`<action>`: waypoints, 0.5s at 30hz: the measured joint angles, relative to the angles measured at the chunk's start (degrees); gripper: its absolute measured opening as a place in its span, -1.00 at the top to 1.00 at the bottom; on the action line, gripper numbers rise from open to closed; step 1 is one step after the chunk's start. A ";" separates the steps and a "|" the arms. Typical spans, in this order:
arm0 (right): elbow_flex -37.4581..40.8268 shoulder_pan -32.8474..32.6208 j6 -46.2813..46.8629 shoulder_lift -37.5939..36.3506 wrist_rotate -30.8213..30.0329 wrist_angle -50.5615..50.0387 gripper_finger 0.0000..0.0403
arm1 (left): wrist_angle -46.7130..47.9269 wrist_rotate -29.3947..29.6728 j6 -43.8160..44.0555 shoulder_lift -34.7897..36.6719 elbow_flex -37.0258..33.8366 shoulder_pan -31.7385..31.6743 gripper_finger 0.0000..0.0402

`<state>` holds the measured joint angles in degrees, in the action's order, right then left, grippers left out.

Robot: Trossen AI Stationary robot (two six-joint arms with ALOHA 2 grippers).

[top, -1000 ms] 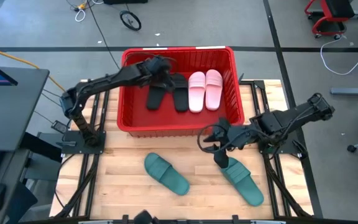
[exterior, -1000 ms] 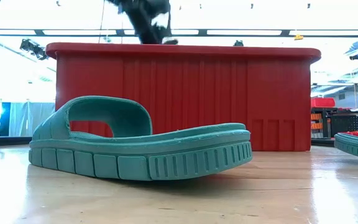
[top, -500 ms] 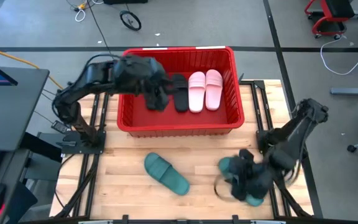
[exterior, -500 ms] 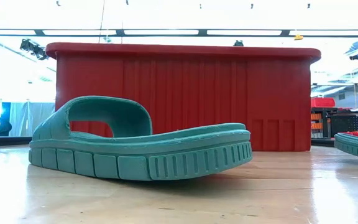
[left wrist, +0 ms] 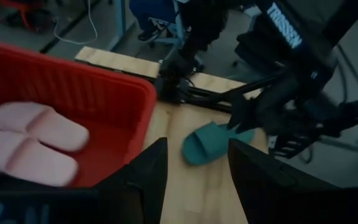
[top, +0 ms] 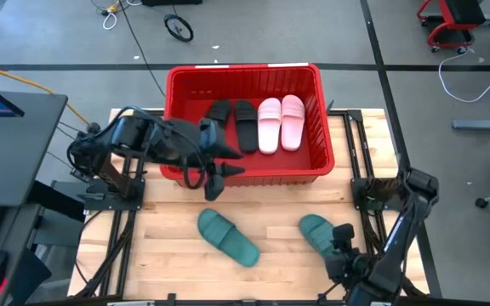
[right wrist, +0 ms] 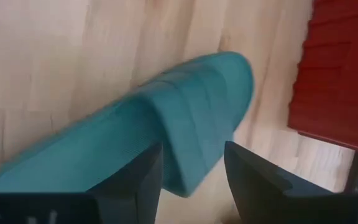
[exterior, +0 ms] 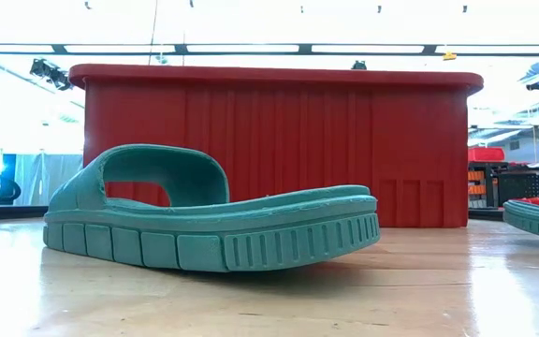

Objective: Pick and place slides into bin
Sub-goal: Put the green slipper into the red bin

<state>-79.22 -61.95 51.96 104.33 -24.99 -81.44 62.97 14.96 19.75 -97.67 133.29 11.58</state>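
Inside the red bin (top: 313,161) lie two black slides (top: 232,119) and two pink slides (top: 281,123), all flat on its floor. Two teal slides rest sole-down on the wooden table, one on the left (top: 228,237) and one on the right (top: 316,228). My left gripper (top: 219,170) hovers open and empty over the bin's near wall. My right gripper (right wrist: 191,186) is open low over the right teal slide (right wrist: 166,124). Its fingers stand on either side of the slide's side edge by the strap (right wrist: 188,112). My right gripper comes at the right teal slide slanting from above, with the slide's side edge (right wrist: 182,177) between its open fingers. I cannot tell whether the fingers touch it. The slide lies flat on the table.
The bin's near wall (exterior: 279,140) stands tall behind the left teal slide (exterior: 204,220); the other teal slide (exterior: 536,220) shows at the low view's right edge. The left wrist view shows my right arm (left wrist: 291,106) over the teal slide (left wrist: 213,140). Bare wood lies between the teal slides.
My left gripper has drawn back from over the black slides, up and toward the table's near edge, to above the bin's near wall. My right gripper has swung from beside the bin toward the table's near edge, gone down and turned over the right teal slide.
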 joint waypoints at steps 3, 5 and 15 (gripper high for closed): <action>0.00 0.02 -1.03 2.31 0.43 1.17 0.12 | -0.31 0.07 4.36 -0.29 0.06 0.70 0.14; 0.00 0.02 -1.02 3.55 0.49 1.18 0.12 | -0.12 0.05 6.59 -0.55 0.00 0.92 0.14; 7.61 1.14 1.99 4.86 -0.25 3.25 0.12 | -1.97 0.04 12.24 -1.36 0.02 1.55 0.14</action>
<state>-71.61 -60.82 53.95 109.19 -25.24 -78.19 61.01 15.00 31.99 -99.03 133.32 13.13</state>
